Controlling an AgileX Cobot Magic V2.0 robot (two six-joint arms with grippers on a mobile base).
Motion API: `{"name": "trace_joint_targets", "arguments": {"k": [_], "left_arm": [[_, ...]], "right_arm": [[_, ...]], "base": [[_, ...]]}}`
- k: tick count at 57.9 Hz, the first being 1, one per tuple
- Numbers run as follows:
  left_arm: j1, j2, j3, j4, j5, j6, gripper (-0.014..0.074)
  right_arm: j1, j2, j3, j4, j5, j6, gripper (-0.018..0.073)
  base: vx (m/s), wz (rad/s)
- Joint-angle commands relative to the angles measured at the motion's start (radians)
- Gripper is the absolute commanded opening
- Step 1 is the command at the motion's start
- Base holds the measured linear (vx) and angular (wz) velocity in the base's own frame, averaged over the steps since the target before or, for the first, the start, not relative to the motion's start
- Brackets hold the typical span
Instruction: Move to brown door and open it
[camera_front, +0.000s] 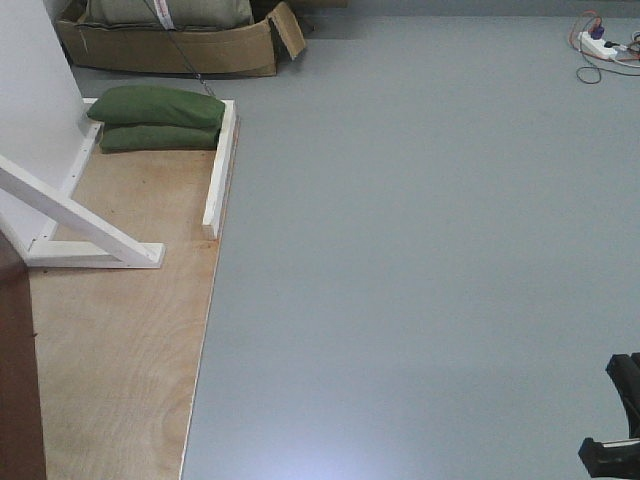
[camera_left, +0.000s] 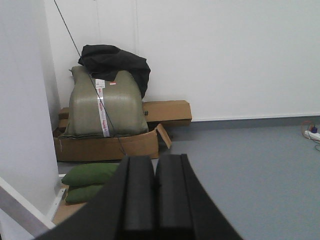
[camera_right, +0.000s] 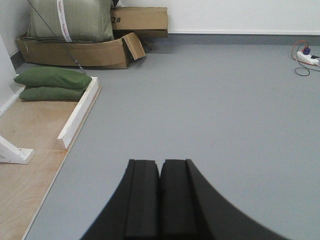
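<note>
A dark brown panel (camera_front: 20, 380), likely the brown door's edge, shows at the lower left of the front view; its handle is out of view. My left gripper (camera_left: 155, 159) is shut and empty, and faces the white wall and the boxes in the corner. My right gripper (camera_right: 160, 162) is shut and empty above the grey floor. A black part of the right arm (camera_front: 615, 425) shows at the lower right of the front view.
A white wooden brace frame (camera_front: 75, 225) and a white rail (camera_front: 220, 170) stand on the plywood base (camera_front: 120, 340) at left. Two green sandbags (camera_front: 160, 118) lie behind it. A cardboard box with a sack (camera_left: 102, 142) sits in the corner. A power strip (camera_front: 600, 42) lies far right.
</note>
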Motion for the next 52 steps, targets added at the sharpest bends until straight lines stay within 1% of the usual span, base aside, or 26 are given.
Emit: {"name": "trace_joint_targets", "arguments": {"k": [1, 14, 16, 18, 22, 24, 26, 30, 33, 34, 36, 38, 40, 44, 47, 52], "left_arm": [[0.001, -0.014, -0.018, -0.004, -0.082, -0.002, -0.0003], [0.001, -0.014, -0.018, -0.004, -0.085, -0.002, -0.0003], [0.001, -0.015, -0.018, -0.004, -0.099, -0.001, -0.0003], [0.001, -0.015, -0.018, -0.003, -0.138, -0.001, -0.0003], [0.001, -0.015, -0.018, -0.003, -0.269, -0.001, -0.0003], [0.001, -0.015, -0.018, -0.003, -0.363, 0.001, -0.0003], [0.001, -0.015, -0.018, -0.003, -0.474, 0.012, -0.0003], [0.001, -0.015, -0.019, -0.004, -0.744, 0.067, -0.0003], [0.001, -0.013, -0.022, -0.004, -0.910, 0.110, -0.0003], [0.001, -0.013, -0.031, -0.005, -1.008, 0.132, -0.0003], [0.001, -0.010, -0.041, -0.013, -1.081, 0.156, -0.0003], [0.001, 0.000, -0.061, -0.043, -1.174, 0.193, -0.0003], [0.001, 0.013, -0.080, -0.078, -1.239, 0.221, -0.0003], [0.001, 0.045, -0.127, -0.168, -1.340, 0.279, -0.0003], [0.001, 0.072, -0.166, -0.246, -1.387, 0.323, -0.0003], [0.001, 0.115, -0.252, -0.409, -1.391, 0.403, -0.0003]], "right_arm": [[-0.002, -0.006, 0.003, -0.007, -0.081, -0.009, 0.0000], [-0.002, -0.006, 0.003, -0.007, -0.081, -0.009, 0.0000], [-0.002, -0.006, 0.003, -0.007, -0.081, -0.009, 0.0000], [-0.002, -0.006, 0.003, -0.007, -0.078, -0.009, 0.0000], [-0.002, -0.006, 0.003, -0.007, -0.078, -0.009, 0.0000], [-0.002, -0.006, 0.003, -0.007, -0.078, -0.009, 0.0000], [-0.002, -0.006, 0.003, -0.007, -0.078, -0.009, 0.0000], [-0.002, -0.006, 0.003, -0.007, -0.078, -0.009, 0.0000], [-0.002, -0.006, 0.003, -0.007, -0.078, -0.009, 0.0000], [-0.002, -0.006, 0.003, -0.007, -0.078, -0.009, 0.0000], [-0.002, -0.006, 0.003, -0.007, -0.078, -0.009, 0.0000], [-0.002, -0.006, 0.003, -0.007, -0.078, -0.009, 0.0000], [-0.002, -0.006, 0.003, -0.007, -0.078, -0.009, 0.0000], [-0.002, -0.006, 0.003, -0.007, -0.078, -0.009, 0.0000], [-0.002, -0.006, 0.003, -0.007, -0.078, -0.009, 0.0000], [-0.002, -0.006, 0.003, -0.007, -0.078, -0.009, 0.0000]], "base": [[0.00, 0.00], [0.00, 0.00], [0.00, 0.00], [0.00, 0.00], [0.00, 0.00], [0.00, 0.00], [0.00, 0.00], [0.00, 0.00], [0.00, 0.00], [0.00, 0.00], [0.00, 0.00], [0.00, 0.00], [0.00, 0.00], [0.00, 0.00], [0.00, 0.00], [0.00, 0.00]]}}
